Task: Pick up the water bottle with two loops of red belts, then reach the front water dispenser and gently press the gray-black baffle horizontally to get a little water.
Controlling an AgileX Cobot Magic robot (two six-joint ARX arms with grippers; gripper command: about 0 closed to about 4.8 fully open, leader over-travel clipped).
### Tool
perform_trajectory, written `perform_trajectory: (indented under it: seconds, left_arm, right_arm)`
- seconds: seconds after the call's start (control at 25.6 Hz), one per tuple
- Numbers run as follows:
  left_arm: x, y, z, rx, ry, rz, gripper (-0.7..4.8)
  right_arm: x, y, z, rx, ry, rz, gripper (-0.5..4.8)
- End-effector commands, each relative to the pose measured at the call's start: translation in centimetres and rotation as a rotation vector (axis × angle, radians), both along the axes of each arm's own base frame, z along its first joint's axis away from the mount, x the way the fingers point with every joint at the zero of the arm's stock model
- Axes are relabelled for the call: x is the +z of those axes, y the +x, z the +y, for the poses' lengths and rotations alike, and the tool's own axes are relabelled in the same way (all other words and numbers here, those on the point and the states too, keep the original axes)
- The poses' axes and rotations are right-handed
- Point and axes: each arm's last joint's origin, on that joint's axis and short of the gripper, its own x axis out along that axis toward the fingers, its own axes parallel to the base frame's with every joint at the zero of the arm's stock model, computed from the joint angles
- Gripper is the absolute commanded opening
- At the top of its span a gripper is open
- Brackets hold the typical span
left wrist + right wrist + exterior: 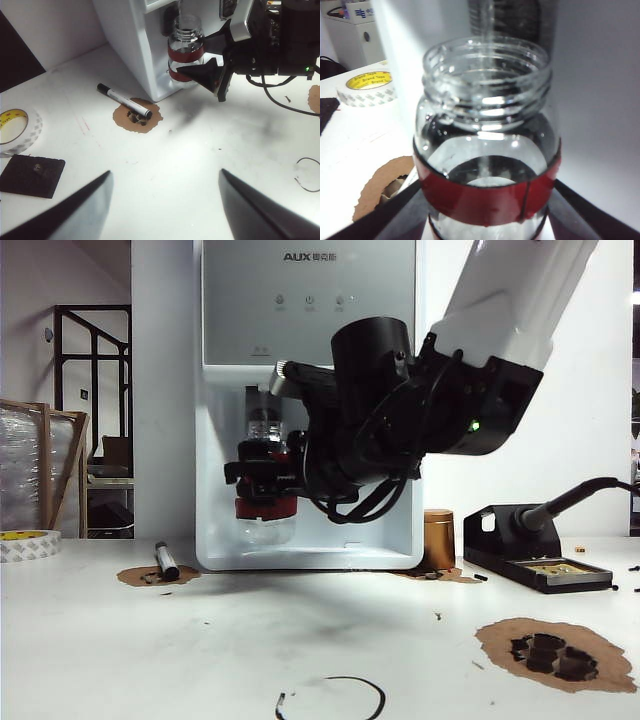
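Right pincer [212,75]: closed on the water bottle [266,475], one finger on each side of the body at the red bands, holding it upright and clear of the tabletop.
Bottle position: inside the recessed bay of the water dispenser [310,300], its open mouth up under the top of the bay; the bottle [487,140] is clear, with water visible in the lower part in the right wrist view.
Left pincer [165,210]: jaws spread wide, holding nothing, poised above bare tabletop [190,150] well short of the dispenser [130,45].
Nearby, left side: black-and-white marker pen [125,100] lying across a brown scorched patch [137,116] just beside the dispenser's corner; roll of tape [15,131] and a dark square pad [31,175] farther out.
Nearby, right side: copper-coloured cylinder [438,538] beside the dispenser base, black soldering stand [535,555] with an iron resting in it, and a second brown patch [555,652] bearing black bits.
In the way: right arm's black wrist covers much of the bay in the exterior view.
Surface: white tabletop, scuffed, with a thin black ring [335,695] near the front edge.
Room: white wall behind, dark metal frame [92,360] at the left.
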Motion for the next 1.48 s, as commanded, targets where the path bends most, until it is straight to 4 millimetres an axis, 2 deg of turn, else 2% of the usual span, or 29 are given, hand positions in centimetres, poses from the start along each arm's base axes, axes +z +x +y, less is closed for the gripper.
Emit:
perform_trajectory:
  seconds: [0.04,0.23,0.47,0.59,1.21,1.37,1.48]
  left_arm:
    - [0.2,0.0,0.0,-0.003,-0.002,-0.016,3.43]
    - [0.2,0.0,0.0,-0.003,-0.002,-0.014,3.43]
    - [0.2,0.0,0.0,-0.003,-0.002,-0.015,3.43]
    - [0.2,0.0,0.0,-0.003,-0.002,-0.014,3.43]
    - [0.2,0.0,0.0,0.004,0.003,-0.014,3.43]
    - [0.2,0.0,0.0,0.004,0.004,-0.011,3.43]
    - [0.2,0.0,0.0,0.010,0.008,-0.013,3.43]
  right_arm:
    - [2.1,-0.3,0.6,0.007,0.033,-0.079,0.20]
    - [3.0,-1.3,0.7,-0.018,0.023,-0.102,0.15]
    - [2.4,-3.1,-0.6,-0.015,0.019,-0.061,0.02]
    - [2.3,-4.1,-0.4,0.025,0.032,-0.069,0.03]
    - [2.6,-9.1,4.2,0.195,0.039,-0.046,0.02]
    - [2.5,-10.5,4.5,0.223,0.067,-0.030,0.02]
    - [1.7,-11.7,3.4,0.224,0.116,0.001,0.02]
